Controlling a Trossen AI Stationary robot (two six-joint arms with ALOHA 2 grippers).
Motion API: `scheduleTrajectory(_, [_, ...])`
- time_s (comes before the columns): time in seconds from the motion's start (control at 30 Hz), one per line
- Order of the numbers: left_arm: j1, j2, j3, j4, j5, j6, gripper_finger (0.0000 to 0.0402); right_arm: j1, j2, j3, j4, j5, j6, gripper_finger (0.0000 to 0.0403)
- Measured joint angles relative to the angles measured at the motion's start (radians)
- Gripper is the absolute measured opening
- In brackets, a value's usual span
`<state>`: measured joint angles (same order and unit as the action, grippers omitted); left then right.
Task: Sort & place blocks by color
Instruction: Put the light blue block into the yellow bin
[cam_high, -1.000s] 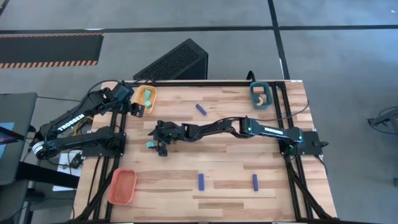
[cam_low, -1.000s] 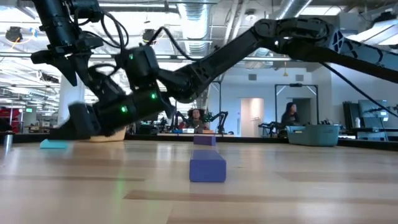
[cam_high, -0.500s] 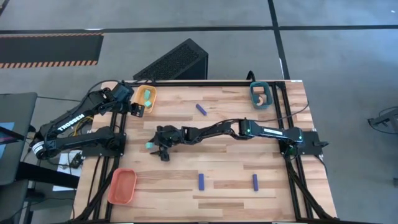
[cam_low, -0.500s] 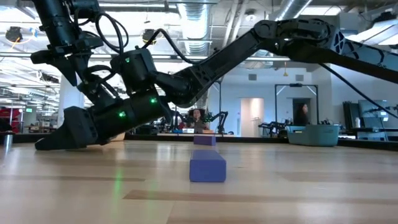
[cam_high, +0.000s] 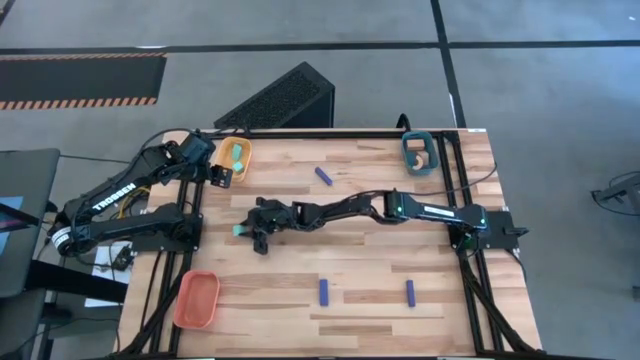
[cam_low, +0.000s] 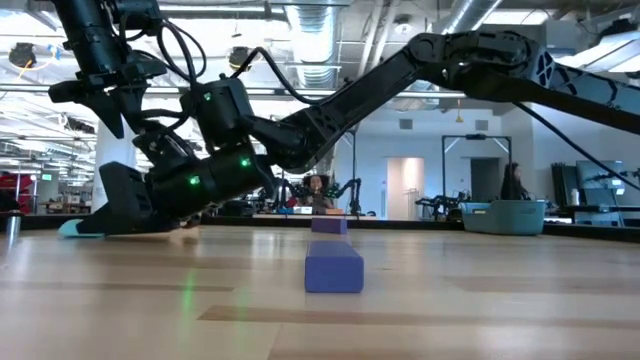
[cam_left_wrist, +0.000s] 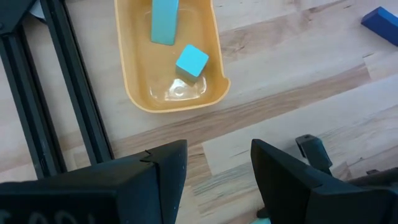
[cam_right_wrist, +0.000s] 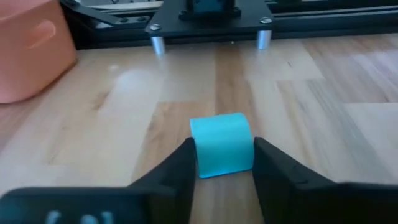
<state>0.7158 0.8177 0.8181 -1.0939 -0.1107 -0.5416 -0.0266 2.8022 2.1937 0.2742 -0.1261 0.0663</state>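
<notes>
A light cyan block (cam_right_wrist: 222, 152) lies on the table left of centre (cam_high: 238, 231). My right gripper (cam_right_wrist: 222, 174) reaches far across from the table's right side and is shut on it. In the low view the block (cam_low: 75, 228) shows at the fingertips. My left gripper (cam_left_wrist: 217, 168) is open and hovers at the far left corner, next to the yellow tray (cam_high: 236, 158). That tray (cam_left_wrist: 143, 99) holds two cyan blocks (cam_left_wrist: 191, 62). Three dark blue bars lie flat on the table (cam_high: 322, 175), (cam_high: 323, 291), (cam_high: 410, 292). My right gripper pinches the cyan block by its two opposite side faces (cam_right_wrist: 198, 158), one finger (cam_right_wrist: 177, 171) on each. The fingers come in low from the table's right side, slanting slightly down. The block's far end sticks out past the fingertips, and it rests on the table.
A teal tray (cam_high: 418, 152) with a tan piece sits at the far right corner, an orange tray (cam_high: 197, 298) at the near left. The nearest blue bar (cam_low: 334, 268) stands in front of the low camera. Black frame rails (cam_high: 195, 210) border the table's left edge.
My right gripper has come down to the table and moved slightly toward the left edge, so its fingers now stand around the cyan block. The block has stayed where it lay. The left arm has kept still.
</notes>
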Motion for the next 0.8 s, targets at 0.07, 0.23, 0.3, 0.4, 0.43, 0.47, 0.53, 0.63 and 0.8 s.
scheduleTrajectory(0.07, [0.000,0.000,0.000,0.000,0.000,0.000,0.0164,0.001,-0.007,0.000,-0.015,-0.016,0.027,0.0111])
scheduleTrajectory(0.23, [0.000,-0.003,0.000,0.001,0.000,0.002,0.0164,-0.007,-0.059,-0.003,-0.117,-0.030,0.134,0.0097])
scheduleTrajectory(0.3, [0.000,-0.009,0.000,0.006,-0.003,0.003,0.0164,-0.014,-0.100,-0.003,-0.174,-0.031,0.143,0.0107])
scheduleTrajectory(0.4, [-0.001,-0.022,0.000,0.013,-0.005,-0.002,0.0164,-0.027,-0.178,-0.003,-0.270,-0.030,0.103,0.0125])
scheduleTrajectory(0.43, [-0.001,-0.027,0.000,0.017,-0.006,-0.003,0.0164,-0.031,-0.200,-0.002,-0.305,-0.030,0.076,0.0128])
scheduleTrajectory(0.47, [-0.001,-0.033,0.000,0.020,-0.006,-0.006,0.0164,-0.036,-0.221,0.000,-0.339,-0.030,0.050,0.0129])
scheduleTrajectory(0.53, [-0.001,-0.048,0.000,0.022,-0.006,-0.021,0.0164,-0.044,-0.262,-0.002,-0.433,-0.030,-0.002,0.0129])
scheduleTrajectory(0.63, [-0.001,-0.078,0.000,0.044,-0.005,-0.045,0.0164,-0.065,-0.318,-0.004,-0.527,-0.042,-0.055,0.0126])
scheduleTrajectory(0.8, [-0.018,-0.135,0.000,0.103,-0.001,-0.096,0.0164,-0.128,-0.389,-0.011,-0.643,-0.103,-0.085,0.0128])
